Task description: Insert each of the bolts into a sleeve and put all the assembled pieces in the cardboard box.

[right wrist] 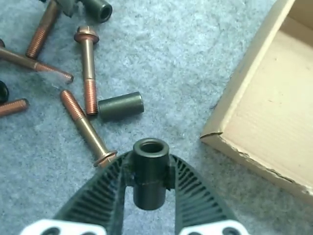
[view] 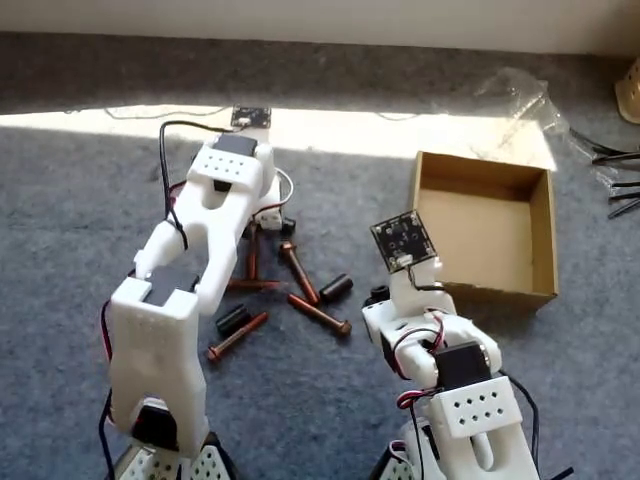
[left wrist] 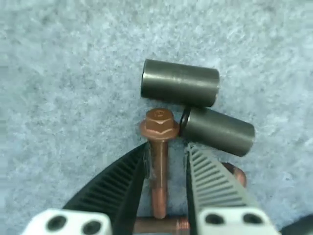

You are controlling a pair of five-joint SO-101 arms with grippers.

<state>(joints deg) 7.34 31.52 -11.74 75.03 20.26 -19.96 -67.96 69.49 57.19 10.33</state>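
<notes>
Well left of the cardboard box (view: 490, 235), the left gripper (left wrist: 167, 152) straddled a lying bolt (left wrist: 159, 125), its jaws apart and not clamped on it. Near the box, the right gripper (right wrist: 149, 183) clenched a sleeve (right wrist: 149, 164). The box lay empty; no bolt looked sleeved yet.

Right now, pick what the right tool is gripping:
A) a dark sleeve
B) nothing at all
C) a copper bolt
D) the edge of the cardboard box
A: the right wrist view shows the right tool closed on a dark sleeve, with the sleeve's hollow end facing the camera.
</notes>
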